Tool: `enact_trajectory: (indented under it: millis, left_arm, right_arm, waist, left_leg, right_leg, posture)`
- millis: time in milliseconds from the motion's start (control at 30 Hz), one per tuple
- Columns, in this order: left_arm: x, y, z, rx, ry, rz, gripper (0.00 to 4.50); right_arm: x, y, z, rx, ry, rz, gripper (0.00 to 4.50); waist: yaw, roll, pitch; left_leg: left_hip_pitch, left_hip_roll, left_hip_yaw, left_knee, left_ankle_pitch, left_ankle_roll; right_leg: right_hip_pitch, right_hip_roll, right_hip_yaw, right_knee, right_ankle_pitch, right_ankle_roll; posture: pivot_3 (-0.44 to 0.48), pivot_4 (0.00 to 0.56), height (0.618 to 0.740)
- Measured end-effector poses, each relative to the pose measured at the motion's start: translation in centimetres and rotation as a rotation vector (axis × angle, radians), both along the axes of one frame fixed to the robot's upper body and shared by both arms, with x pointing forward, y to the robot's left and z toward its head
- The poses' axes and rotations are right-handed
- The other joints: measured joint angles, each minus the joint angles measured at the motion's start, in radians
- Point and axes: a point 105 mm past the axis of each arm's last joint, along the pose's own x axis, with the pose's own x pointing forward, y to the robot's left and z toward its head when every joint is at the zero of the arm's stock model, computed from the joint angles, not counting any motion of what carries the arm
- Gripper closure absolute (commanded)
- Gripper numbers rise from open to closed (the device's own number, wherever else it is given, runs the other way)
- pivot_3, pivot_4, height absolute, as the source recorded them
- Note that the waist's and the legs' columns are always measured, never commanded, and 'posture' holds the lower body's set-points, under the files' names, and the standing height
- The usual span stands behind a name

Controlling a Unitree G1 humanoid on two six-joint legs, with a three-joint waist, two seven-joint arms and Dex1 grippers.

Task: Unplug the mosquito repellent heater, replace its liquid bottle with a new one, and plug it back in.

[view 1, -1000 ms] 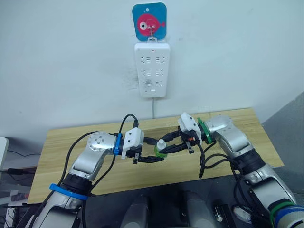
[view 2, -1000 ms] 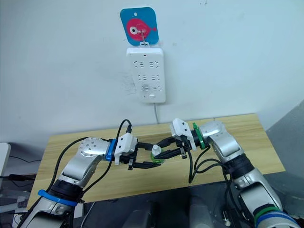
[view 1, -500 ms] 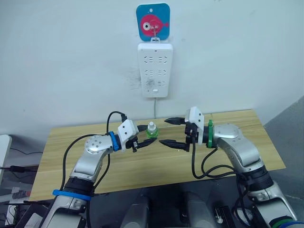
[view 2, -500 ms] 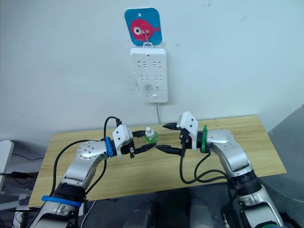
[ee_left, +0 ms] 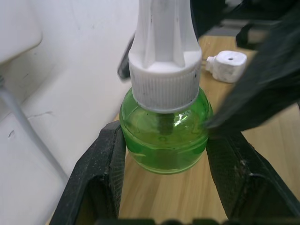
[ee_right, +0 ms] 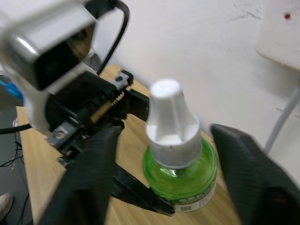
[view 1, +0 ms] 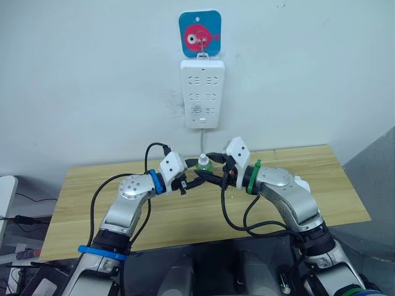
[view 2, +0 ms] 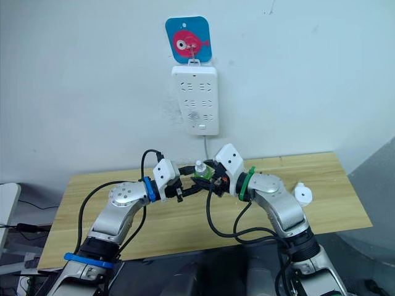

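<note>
green new bottle [ee_left: 163, 136] upright in left tool [ee_left: 164, 187], cap up

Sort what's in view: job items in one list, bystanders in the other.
Job items:
- capped green bottle, gripped by the left tool
- right tool, open around that bottle
- white heater, lying on the table
- wall power strip

Bystanders:
- fish hook plaque
- wooden table
</note>
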Motion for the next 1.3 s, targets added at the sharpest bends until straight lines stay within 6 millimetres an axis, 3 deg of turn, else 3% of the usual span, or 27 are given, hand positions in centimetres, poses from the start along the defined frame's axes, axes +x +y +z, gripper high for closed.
enact_trajectory:
  millis: [100,400,633,833,933,1067,1300]
  left_arm:
    - [-0.1,0.0,0.0,0.001,0.003,-0.006,2.28]
    - [-1.8,-0.1,-0.4,-0.014,0.053,-0.053,2.28]
    - [-6.1,-0.1,-0.4,0.089,0.117,-0.397,2.28]
    - [-5.8,-0.5,-0.1,0.073,0.114,-0.411,2.28]
    - [-5.1,-0.3,-0.1,0.054,0.126,-0.356,2.28]
    - [-3.6,1.1,0.0,0.006,0.122,-0.21,2.28]
    - [-2.7,0.6,0.4,-0.048,0.105,-0.143,2.28]
  right_arm:
    - [0.1,-0.2,0.1,-0.009,-0.015,-0.001,3.41]
    - [-1.1,-0.3,-0.1,-0.056,-0.062,0.139,3.41]
    - [-4.1,-1.0,-0.3,-0.146,0.018,0.693,3.41]
    - [-3.5,-0.1,0.4,-0.116,0.011,0.751,1.26]
    - [-2.7,-1.4,1.2,-0.116,-0.025,0.664,0.2]
    - [-2.5,-3.0,0.9,-0.1,-0.037,0.466,0.2]
    - [-1.7,0.9,3.0,0.011,-0.145,0.268,0.2]
  waist:
    - [-0.001,0.0,0.0]
    - [-0.001,0.0,0.0]
    - [-0.001,0.0,0.0]
    - [0.004,0.0,0.0]
    - [0.009,0.0,0.0]
    - [0.008,0.0,0.0]
    - [0.0,0.0,-0.002]
  left_leg:
    - [0.0,0.0,0.0,0.0,0.0,0.0]
    - [0.0,0.0,0.0,0.0,0.0,0.0]
    - [0.006,0.001,0.0,-0.001,0.0,0.0]
    - [0.006,0.001,0.0,-0.001,0.0,0.0]
    - [0.005,0.0,-0.001,-0.001,0.0,0.0]
    - [0.005,0.001,-0.001,-0.001,0.0,0.0]
    - [0.006,0.001,0.001,-0.002,0.001,-0.001]
  right_leg:
    - [0.0,0.0,0.0,0.0,0.0,0.0]
    - [0.0,0.001,0.0,0.0,0.0,0.0]
    - [0.006,0.003,0.0,-0.002,0.0,0.0]
    - [0.005,0.001,0.0,-0.001,0.0,0.0]
    - [0.005,0.0,0.0,-0.001,0.0,0.0]
    - [0.004,-0.002,0.0,0.001,0.0,0.0]
    - [0.003,-0.002,0.0,0.002,0.0,0.0]
  posture:
    - [-0.003,0.169,0.74]
    - [0.017,0.172,0.74]
    - [0.043,0.161,0.74]
    - [0.043,0.166,0.74]
    - [0.037,0.168,0.74]
    - [0.032,0.166,0.74]
    - [0.011,0.153,0.74]
